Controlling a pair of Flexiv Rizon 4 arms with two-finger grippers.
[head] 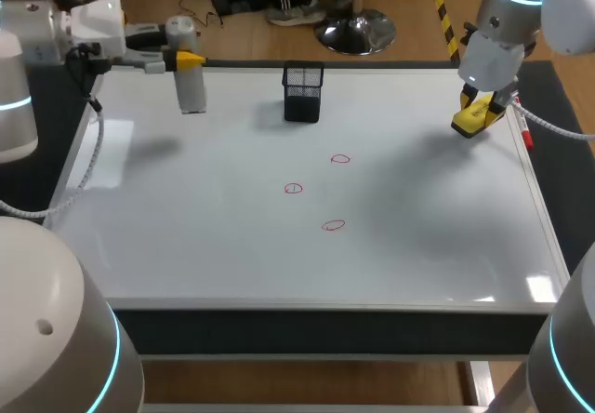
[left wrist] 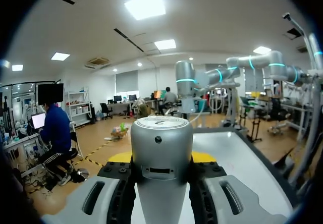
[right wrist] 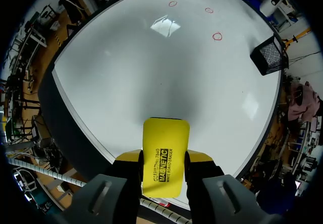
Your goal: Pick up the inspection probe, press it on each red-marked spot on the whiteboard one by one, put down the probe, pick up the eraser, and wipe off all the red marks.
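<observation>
My left gripper [head: 189,59] hovers over the whiteboard's [head: 204,227] far left corner, shut on the grey cylindrical probe [head: 191,87], which hangs down above the board. In the left wrist view the probe [left wrist: 161,148] fills the space between the yellow tips. Three red circles [head: 340,159], [head: 293,188], [head: 333,225] are drawn mid-board, well away from the probe. My right gripper [head: 476,113] is above the far right of the board, shut on the yellow eraser [right wrist: 164,156]. From the right wrist view the red marks [right wrist: 217,36] lie far ahead of the eraser.
A black mesh pen holder [head: 303,91] stands at the far middle of the board, also seen in the right wrist view [right wrist: 270,55]. A red marker [head: 527,138] lies along the right frame, just beside the right gripper.
</observation>
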